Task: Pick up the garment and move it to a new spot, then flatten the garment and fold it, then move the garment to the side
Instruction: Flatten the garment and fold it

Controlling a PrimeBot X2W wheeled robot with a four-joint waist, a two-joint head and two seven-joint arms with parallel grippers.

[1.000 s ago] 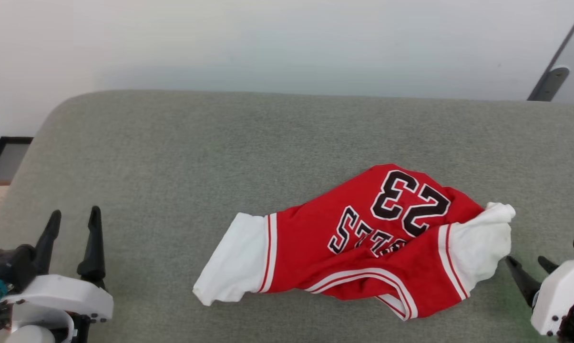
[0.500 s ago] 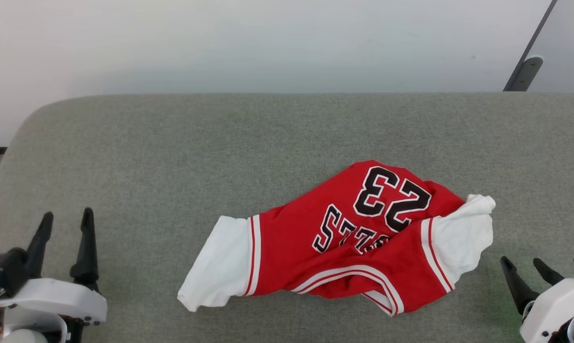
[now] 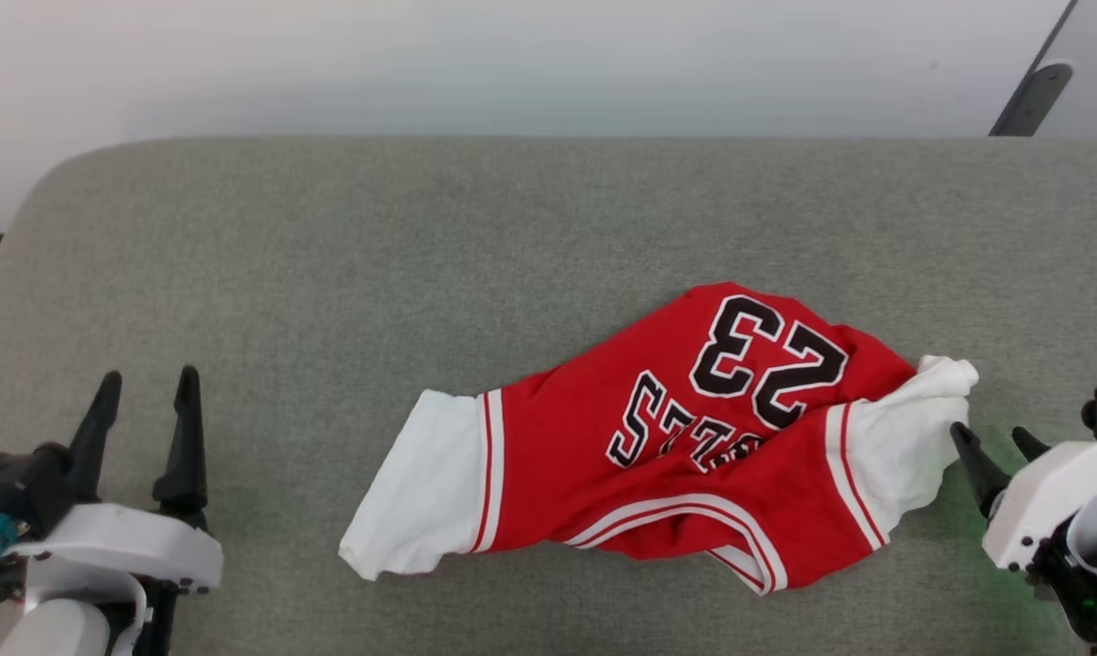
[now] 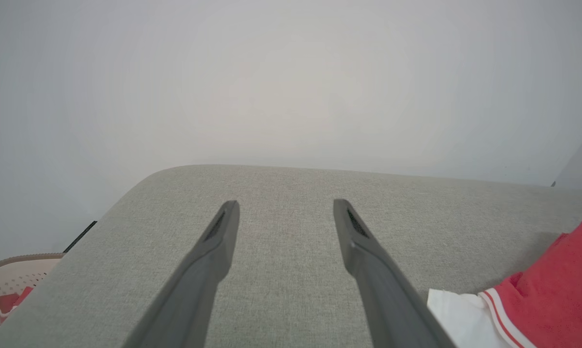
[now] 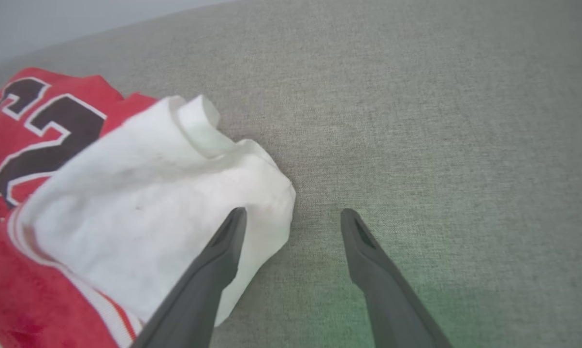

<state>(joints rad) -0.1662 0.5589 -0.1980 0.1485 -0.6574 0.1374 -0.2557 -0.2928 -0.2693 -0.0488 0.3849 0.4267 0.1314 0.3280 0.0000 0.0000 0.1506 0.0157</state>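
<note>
The garment [image 3: 676, 446], a red jersey with white sleeves and black "23" print, lies crumpled on the grey cushion, right of centre. One white sleeve [image 3: 421, 501] points left, the other [image 3: 913, 446] is bunched at the right. My right gripper [image 3: 990, 439] is open at that right sleeve's edge; in the right wrist view its left finger [image 5: 218, 261] overlaps the white sleeve [image 5: 151, 212], whose edge reaches partway into the gap between the fingers. My left gripper [image 3: 146, 387] stands open at the lower left, well apart from the garment [image 4: 552, 290], over bare cushion.
The grey cushioned surface [image 3: 330, 273] has a rounded far-left corner and a pale wall behind it. A beige perforated basket [image 4: 10, 285] with something red inside sits below the cushion's left edge. A dark slanted bar [image 3: 1027, 100] stands at the far right.
The head camera has shifted, so the whole scene sits differently. My right gripper has come closer to the bunched white sleeve. The garment's shape is unchanged.
</note>
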